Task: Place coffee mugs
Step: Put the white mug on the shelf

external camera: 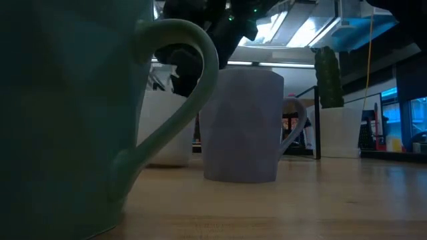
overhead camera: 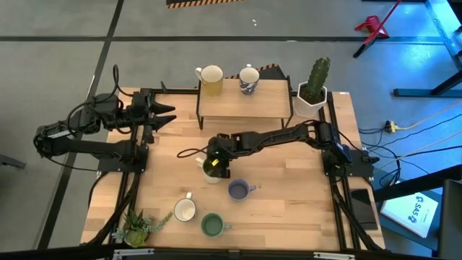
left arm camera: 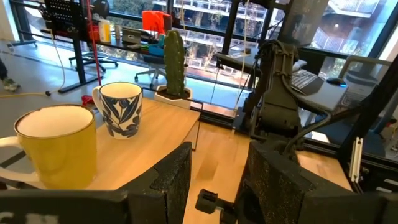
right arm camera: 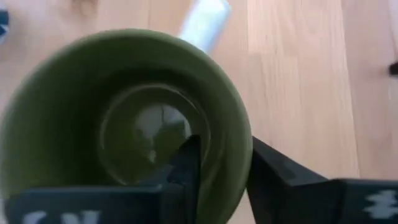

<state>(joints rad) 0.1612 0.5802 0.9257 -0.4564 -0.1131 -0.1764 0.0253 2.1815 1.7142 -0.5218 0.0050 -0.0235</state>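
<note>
Over the table's middle, my right gripper (overhead camera: pixel 214 160) (right arm camera: pixel 224 168) points down, closing on an olive-green mug (overhead camera: pixel 211 172) (right arm camera: pixel 124 118) with a pale handle (right arm camera: pixel 205 18). The mug seems to stand on the tabletop. A yellow mug (overhead camera: pixel 211 79) (left arm camera: pixel 56 152) and a white mug with a blue leaf pattern (overhead camera: pixel 249 79) (left arm camera: pixel 121 109) stand on the wooden shelf (overhead camera: pixel 245 101). Near the front edge stand a purple-blue mug (overhead camera: pixel 238 190) (external camera: pixel 243 127), a white mug (overhead camera: pixel 185 210) and a green mug (overhead camera: pixel 211 225) (external camera: pixel 73 113). My left gripper (overhead camera: pixel 172 114) (left arm camera: pixel 219 168) waits open at the shelf's left end. My right gripper is closing on the olive-green mug at its rim and wall (right arm camera: pixel 233 134), about a quarter turn round from the handle. One finger (right arm camera: pixel 186 165) is inside the cup and the other (right arm camera: pixel 273 171) outside. The fingers come from above, pointing down. The mug stays upright.
A cactus in a white pot (overhead camera: pixel 314 87) (left arm camera: pixel 174 59) stands at the shelf's right end. A small leafy plant (overhead camera: pixel 141 227) sits at the near left corner. Bare wood lies between the purple-blue mug and the right edge.
</note>
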